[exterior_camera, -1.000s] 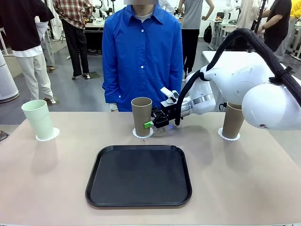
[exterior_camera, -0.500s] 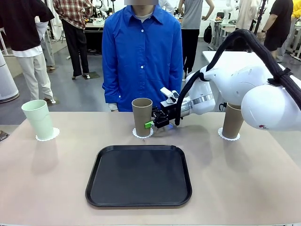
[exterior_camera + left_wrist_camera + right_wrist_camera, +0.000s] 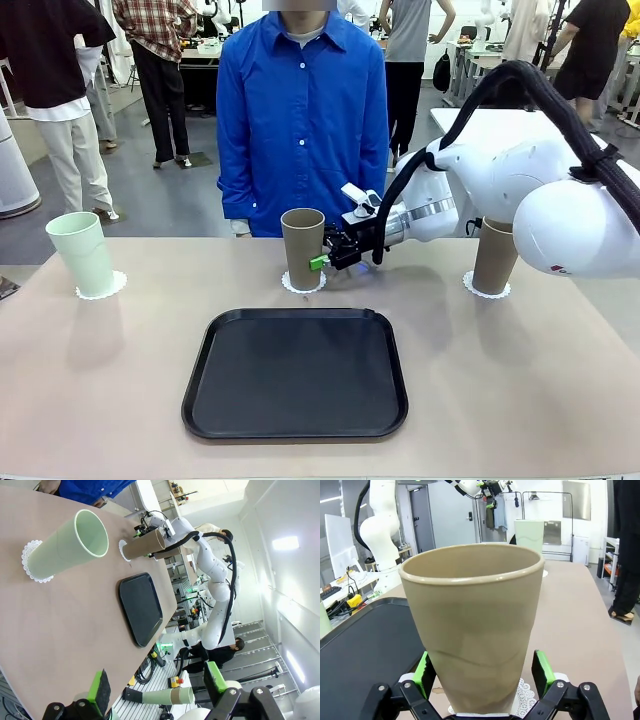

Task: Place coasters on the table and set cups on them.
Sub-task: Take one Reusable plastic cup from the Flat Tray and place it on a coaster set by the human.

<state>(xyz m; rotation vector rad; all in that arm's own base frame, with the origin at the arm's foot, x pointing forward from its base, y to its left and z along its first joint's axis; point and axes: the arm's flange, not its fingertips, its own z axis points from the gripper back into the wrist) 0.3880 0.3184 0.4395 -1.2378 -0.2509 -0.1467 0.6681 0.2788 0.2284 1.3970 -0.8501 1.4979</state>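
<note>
At the far left of the beige table (image 3: 100, 380), a pale mint green cup (image 3: 82, 254) stands upright on a lacy white coaster (image 3: 102, 287). The left gripper (image 3: 157, 690), seen from its own wrist camera, hangs off the table's edge with its green pads (image 3: 99, 686) set well apart and nothing between them, looking across the tabletop toward the mint cup and the tray beyond. A black tray (image 3: 296, 372) lies bare in the near middle of the table. Just behind it, a brownish-taupe cup (image 3: 302, 247) stands upright on a second coaster (image 3: 303, 284), directly before a person in a blue shirt (image 3: 303, 115) at the far side. The right gripper (image 3: 327, 255) reaches in sideways from the right arm to this middle cup — its fingers are spread, and the wrist camera shows the green pads (image 3: 541, 671) flanking the cup's lower wall with a gap on either side, so the cup stands free on its doily rather than clamped. At the far right, a second taupe cup (image 3: 496, 256) stands on the third coaster (image 3: 486, 290), its upper part partly hidden behind the white arm — all three cups well apart along the table's far side.
</note>
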